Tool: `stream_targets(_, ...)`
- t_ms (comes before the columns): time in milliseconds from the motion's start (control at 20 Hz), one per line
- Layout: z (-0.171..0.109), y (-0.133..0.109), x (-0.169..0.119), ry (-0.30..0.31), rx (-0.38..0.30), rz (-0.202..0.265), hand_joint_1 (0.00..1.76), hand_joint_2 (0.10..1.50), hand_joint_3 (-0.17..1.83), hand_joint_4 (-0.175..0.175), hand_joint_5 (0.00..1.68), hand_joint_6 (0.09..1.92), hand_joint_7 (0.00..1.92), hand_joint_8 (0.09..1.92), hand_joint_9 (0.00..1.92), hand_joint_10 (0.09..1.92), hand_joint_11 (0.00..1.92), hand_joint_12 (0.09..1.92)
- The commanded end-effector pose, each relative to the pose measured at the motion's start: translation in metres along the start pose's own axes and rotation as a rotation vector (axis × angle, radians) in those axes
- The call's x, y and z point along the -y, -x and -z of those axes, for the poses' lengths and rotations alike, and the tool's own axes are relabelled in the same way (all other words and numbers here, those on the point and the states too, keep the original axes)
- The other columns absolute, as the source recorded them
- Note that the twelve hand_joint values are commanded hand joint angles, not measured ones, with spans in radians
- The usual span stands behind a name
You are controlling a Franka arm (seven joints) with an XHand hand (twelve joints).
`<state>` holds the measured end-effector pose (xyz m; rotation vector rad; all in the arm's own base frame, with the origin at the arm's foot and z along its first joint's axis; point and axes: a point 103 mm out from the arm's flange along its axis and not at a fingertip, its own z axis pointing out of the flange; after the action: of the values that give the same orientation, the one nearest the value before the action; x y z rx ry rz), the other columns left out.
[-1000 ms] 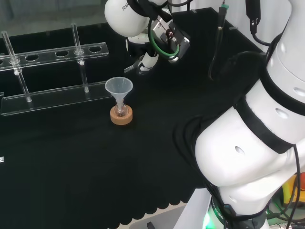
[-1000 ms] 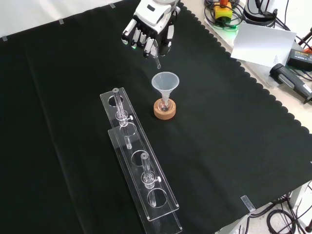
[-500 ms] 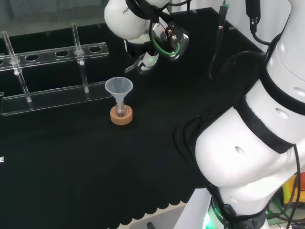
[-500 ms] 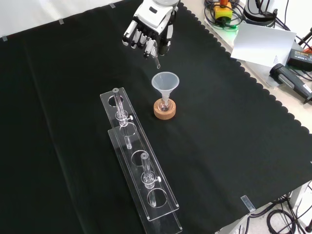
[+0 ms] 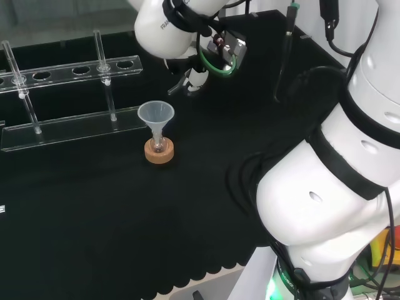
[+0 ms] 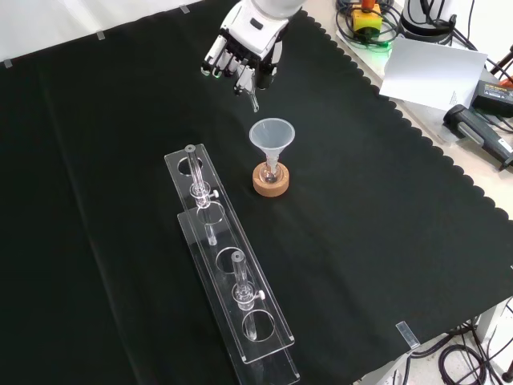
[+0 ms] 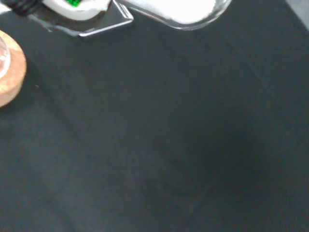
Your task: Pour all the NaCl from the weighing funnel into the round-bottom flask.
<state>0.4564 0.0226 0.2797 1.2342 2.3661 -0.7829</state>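
Pouring looks not yet begun, judging from the white powder lying in the bowl of the weighing funnel [image 7: 186, 12] in the wrist view. In the front view the hand [image 6: 244, 52] hangs above the worktop [image 6: 385, 241], up and to the left of the plastic funnel [image 6: 272, 138], its fingers curled round the weighing funnel, whose thin spout pokes down below them. The plastic funnel sits in the neck of the small round-bottom flask [image 5: 159, 144], which rests on a cork ring [image 6: 271, 180]. What is left, I judge, is to bring the spout over the funnel's mouth, tip it, and empty the salt. Black cloth covers the worktop. A clear tube rack [image 6: 228, 281] with a few glass tubes lies just beside the flask. Cables and a sheet of paper [image 6: 433, 70] lie beyond the cloth's scalloped edge.
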Motion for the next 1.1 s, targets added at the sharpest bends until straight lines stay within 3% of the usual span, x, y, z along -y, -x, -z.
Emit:
stream_targets(50,0.019,-0.02,-0.009,-0.043,0.115,-0.008,1.1,0.78,0.4,0.175,1.3,0.52,1.62,0.09,1.26,0.11,0.0,1.58)
stream_targets(450,0.029,-0.025,-0.013,-0.06,0.138,0.013,1.1,0.78,0.41,0.175,1.29,0.53,1.62,0.09,1.27,0.11,0.0,1.58)
stream_targets(550,0.032,-0.018,-0.012,-0.039,0.154,0.058,1.1,0.78,0.41,0.175,1.29,0.53,1.62,0.09,1.27,0.11,0.0,1.58)
stream_targets(650,0.037,-0.018,-0.013,-0.054,0.218,0.066,1.1,0.78,0.41,0.175,1.29,0.54,1.62,0.09,1.27,0.11,0.0,1.58)
stream_targets(800,0.042,-0.021,-0.014,-0.066,0.238,0.056,1.1,0.78,0.41,0.175,1.29,0.54,1.62,0.09,1.27,0.11,0.0,1.58)
stream_targets(1100,0.044,-0.024,-0.013,-0.073,0.215,0.059,1.1,0.78,0.41,0.175,1.29,0.55,1.63,0.09,1.27,0.11,0.0,1.57)
